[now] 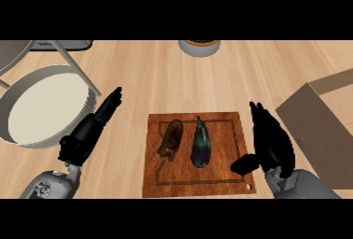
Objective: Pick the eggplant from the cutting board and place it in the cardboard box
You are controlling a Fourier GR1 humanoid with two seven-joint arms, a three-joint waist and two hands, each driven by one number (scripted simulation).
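Observation:
A dark teal eggplant lies lengthwise on the brown cutting board, just right of its middle. A brownish vegetable lies beside it on the left. My right hand hovers at the board's right edge, fingers straight and pointing away, thumb toward the board, a short gap from the eggplant. The cardboard box stands open at the right edge of the view. My left hand rests open to the left of the board, holding nothing.
A large round white basin with a metal stand sits at the left. A grey cup with an orange top stands at the far edge. Bare wooden counter lies between board and box.

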